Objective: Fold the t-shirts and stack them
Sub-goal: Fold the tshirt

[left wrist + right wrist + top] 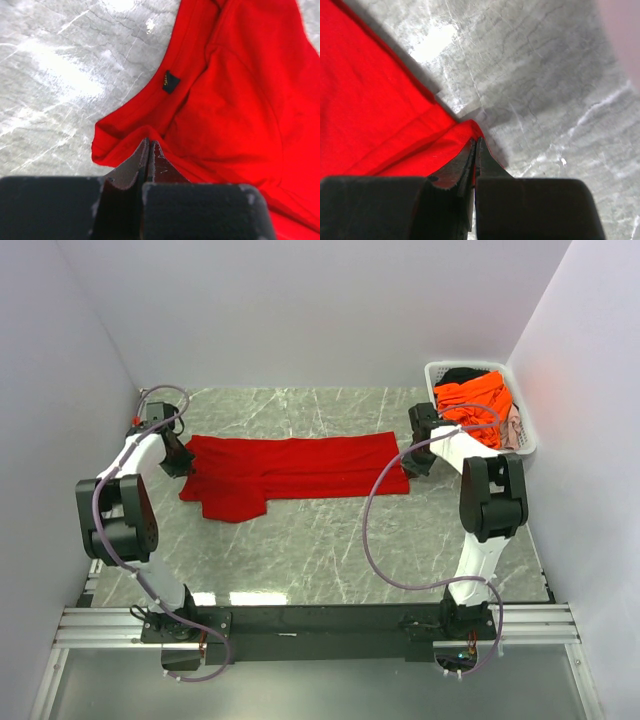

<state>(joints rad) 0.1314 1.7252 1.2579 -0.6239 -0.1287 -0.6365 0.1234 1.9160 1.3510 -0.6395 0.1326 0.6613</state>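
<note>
A bright red t-shirt (290, 470) lies stretched across the middle of the grey marble table, folded lengthways. My left gripper (180, 462) is shut on its left end, near the collar with a dark label (171, 81); the jaws pinch the red cloth (210, 115). My right gripper (412, 465) is shut on the shirt's right corner (465, 132). A vivid orange t-shirt (478, 405) sits in the white basket with a dark one (465, 375) behind it and a pale one (513, 430) at its side.
The white slotted basket (525, 445) stands at the back right against the wall. White walls close the table on three sides. A black rail (320, 625) with both arm bases runs along the near edge.
</note>
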